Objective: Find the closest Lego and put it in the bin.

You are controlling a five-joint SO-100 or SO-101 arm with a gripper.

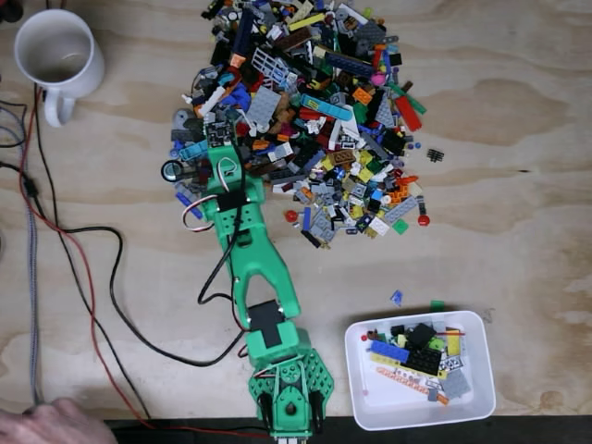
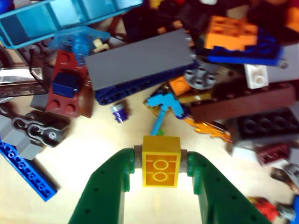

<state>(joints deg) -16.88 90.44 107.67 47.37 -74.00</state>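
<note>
A small yellow Lego brick sits clamped between my green gripper's two fingers in the wrist view, just above the wooden table at the near edge of the pile. In the fixed view the green arm reaches up into the left side of the big Lego pile, and the gripper is at the pile's lower left edge. The bin, a shallow white square tray holding several bricks, stands at the bottom right, well away from the gripper.
A white mug stands at the top left. Black and red cables trail across the left of the table. A hand rests at the bottom left corner. Two loose bricks lie just above the bin.
</note>
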